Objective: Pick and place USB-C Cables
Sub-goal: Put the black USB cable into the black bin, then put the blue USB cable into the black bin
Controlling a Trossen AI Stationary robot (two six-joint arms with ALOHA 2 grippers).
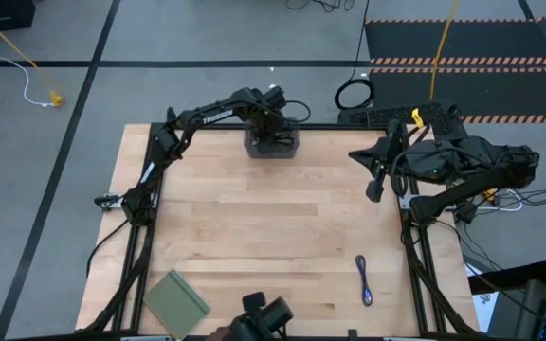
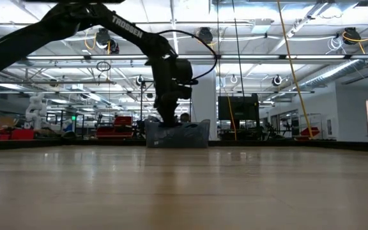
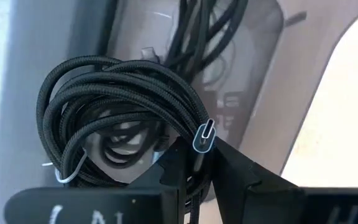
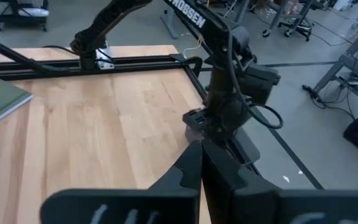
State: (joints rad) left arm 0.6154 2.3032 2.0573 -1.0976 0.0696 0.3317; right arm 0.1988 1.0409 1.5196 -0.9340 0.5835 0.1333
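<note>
Left tool point(image 3: 194, 171) grips coiled black cable point(image 3: 114, 106) inside tray point(image 1: 271, 144).

Looked like a large robotics lab or industrial workshop: pale wooden tabletop point(image 1: 273, 237) framed in black metal rails, grey concrete floor point(image 1: 207, 38) with orange-and-black hazard-striped matting point(image 1: 463, 62), long ceiling strip lights point(image 2: 267, 57), and more equipment stations behind.

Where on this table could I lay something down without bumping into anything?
The wide bare wood in the middle of the table is free, between the tray at the far edge, the green pad and the purple-blue cable. It is crowded at the tray, where the left gripper holds a coiled black cable.
</note>
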